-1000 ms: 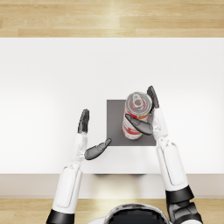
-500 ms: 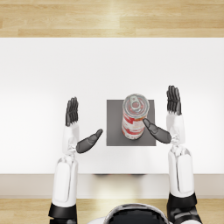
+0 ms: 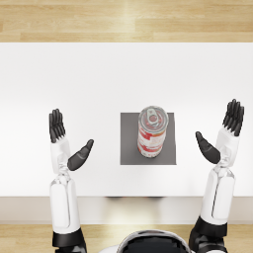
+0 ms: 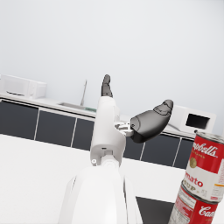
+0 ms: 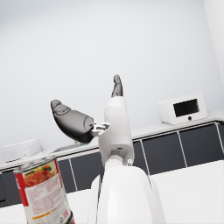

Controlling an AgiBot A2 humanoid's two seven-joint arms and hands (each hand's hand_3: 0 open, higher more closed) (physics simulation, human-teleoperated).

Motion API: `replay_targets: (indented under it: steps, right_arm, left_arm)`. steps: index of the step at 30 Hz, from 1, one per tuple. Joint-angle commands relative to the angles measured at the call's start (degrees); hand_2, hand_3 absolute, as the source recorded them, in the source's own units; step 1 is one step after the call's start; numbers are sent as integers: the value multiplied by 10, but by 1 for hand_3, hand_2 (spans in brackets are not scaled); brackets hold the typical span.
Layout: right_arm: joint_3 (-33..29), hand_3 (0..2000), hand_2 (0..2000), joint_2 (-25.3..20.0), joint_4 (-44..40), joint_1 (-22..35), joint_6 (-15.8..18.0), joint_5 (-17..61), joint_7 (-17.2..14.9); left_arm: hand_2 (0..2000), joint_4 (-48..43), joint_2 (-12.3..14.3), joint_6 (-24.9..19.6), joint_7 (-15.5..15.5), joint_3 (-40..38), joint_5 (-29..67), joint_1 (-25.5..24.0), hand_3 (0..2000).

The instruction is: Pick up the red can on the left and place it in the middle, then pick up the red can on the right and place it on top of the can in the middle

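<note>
- Right hand (image 3: 223, 134): at 3 o'clock of the stack, well apart from it, fingers spread and pointing away from you, thumb angled toward the cans; it holds and touches nothing.
- Left hand (image 3: 63, 139): at 9 o'clock of the stack, well apart, equally spread and empty.
- Upper red can (image 3: 152, 123): sits upright on the lower red can (image 4: 194, 209), which the head view hides almost fully; the left wrist view shows the two labels one above the other.
- Grey mat (image 3: 129, 143): lies under the stack at the middle of the white table (image 3: 99, 74).
- Status, by judgement: both placements look finished.
- Risk: the stack is narrow and tall. If you swing either hand inward at can height, a thumb could clip the upper can and topple it off the mat.
</note>
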Motion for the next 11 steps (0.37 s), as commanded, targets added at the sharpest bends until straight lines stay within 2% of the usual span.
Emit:
replay_targets:
  steps: [1, 11]
  right_arm:
    - [0, 0, 0, 0, -1, -1, 0, 0, 0]
    - [-2, 0, 0, 0, -4, -2, 0, 0, 1]
  left_arm:
    - [0, 1, 0, 0, 0, -1, 0, 0, 0]
    - [0, 2, 0, 0, 0, -2, 0, -1, 0]
